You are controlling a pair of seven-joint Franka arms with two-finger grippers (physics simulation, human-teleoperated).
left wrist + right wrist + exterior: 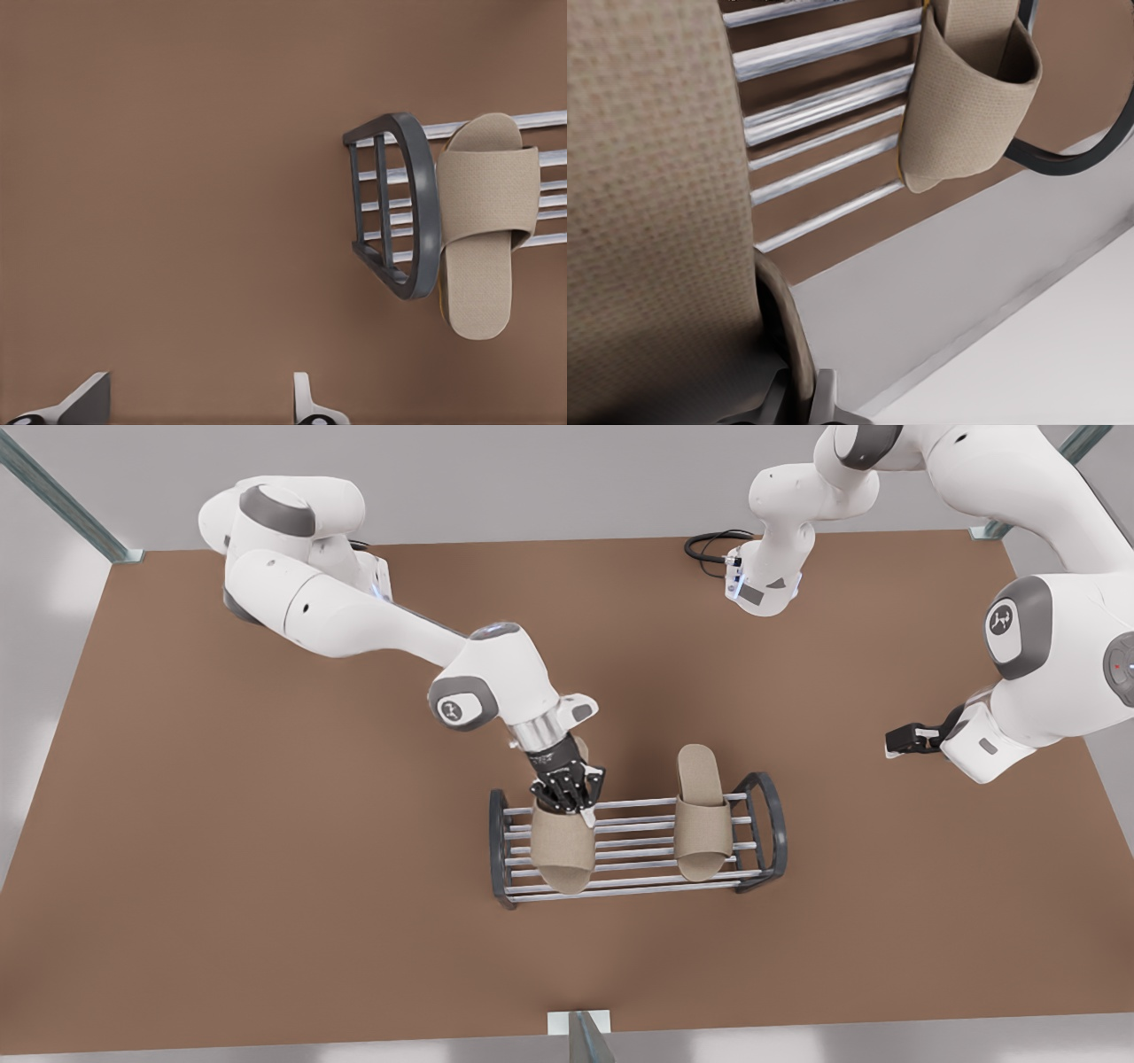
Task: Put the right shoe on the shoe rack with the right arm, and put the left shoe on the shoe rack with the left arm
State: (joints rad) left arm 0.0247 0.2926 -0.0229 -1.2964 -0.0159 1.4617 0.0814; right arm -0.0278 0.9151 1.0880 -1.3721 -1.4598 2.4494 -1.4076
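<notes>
The shoe rack [638, 861] stands mid-table. My right gripper [568, 801], on the arm at the front view's left, is shut on the back edge of the right shoe's strap. The right shoe [562, 849] is held just above the rack's bars at the front view's left end. In the right wrist view that shoe [656, 221] is close up, with the gripper [799, 404] pinching its strap edge. The left shoe [702, 817] lies on the rack's other end, free of any gripper. My left gripper [895, 740] waits open and empty, well off to the front view's right, looking at the left shoe [483, 230] and the rack [416, 204].
The brown table [266, 868] has open room on both sides of the rack. A black cable [709, 545] lies at the back by an arm base. Metal frame posts [62, 500] stand at the table's corners, and a bracket [580, 1027] at its near edge.
</notes>
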